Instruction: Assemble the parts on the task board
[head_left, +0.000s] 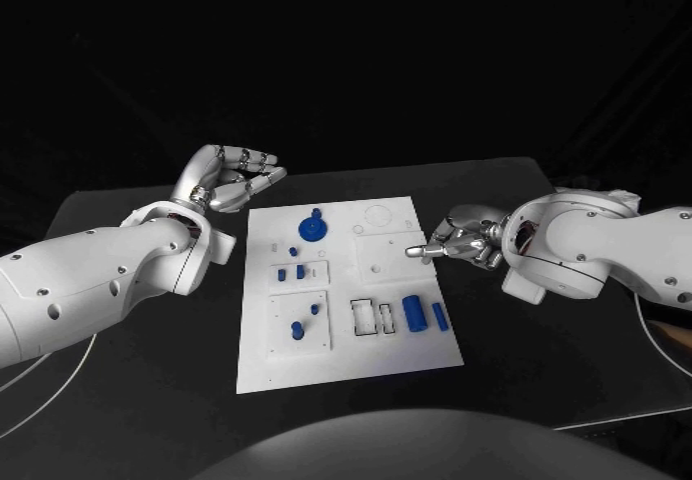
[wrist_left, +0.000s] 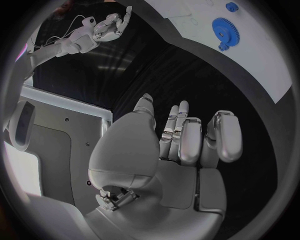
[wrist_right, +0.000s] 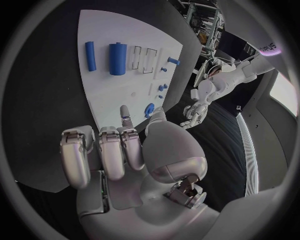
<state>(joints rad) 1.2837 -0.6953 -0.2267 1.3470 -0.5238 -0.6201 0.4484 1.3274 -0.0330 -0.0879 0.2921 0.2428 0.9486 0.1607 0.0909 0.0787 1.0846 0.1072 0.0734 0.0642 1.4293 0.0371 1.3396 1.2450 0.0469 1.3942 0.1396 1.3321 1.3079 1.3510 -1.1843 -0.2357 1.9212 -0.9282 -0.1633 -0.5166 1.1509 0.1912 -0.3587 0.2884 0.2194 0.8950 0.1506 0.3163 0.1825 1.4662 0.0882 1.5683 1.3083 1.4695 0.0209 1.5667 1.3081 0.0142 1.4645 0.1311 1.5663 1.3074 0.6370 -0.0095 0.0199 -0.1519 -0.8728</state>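
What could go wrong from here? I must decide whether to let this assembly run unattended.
1. The right robot hand hangs at the task board's right edge with a finger reaching over it; a careless move might nudge the board and shift the loose parts.
2. The two blue cylinders lie on their sides and could roll.
3. The left robot hand is curled beside the board's far corner, near the blue gear.

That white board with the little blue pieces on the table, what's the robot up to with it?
It is set to assemble blue parts on the task board. Right now neither hand holds anything. The left hand hovers off the board's far left corner, fingers curled. The right hand sits at the board's right edge, one finger extended over it. A blue gear and two blue cylinders lie untouched.
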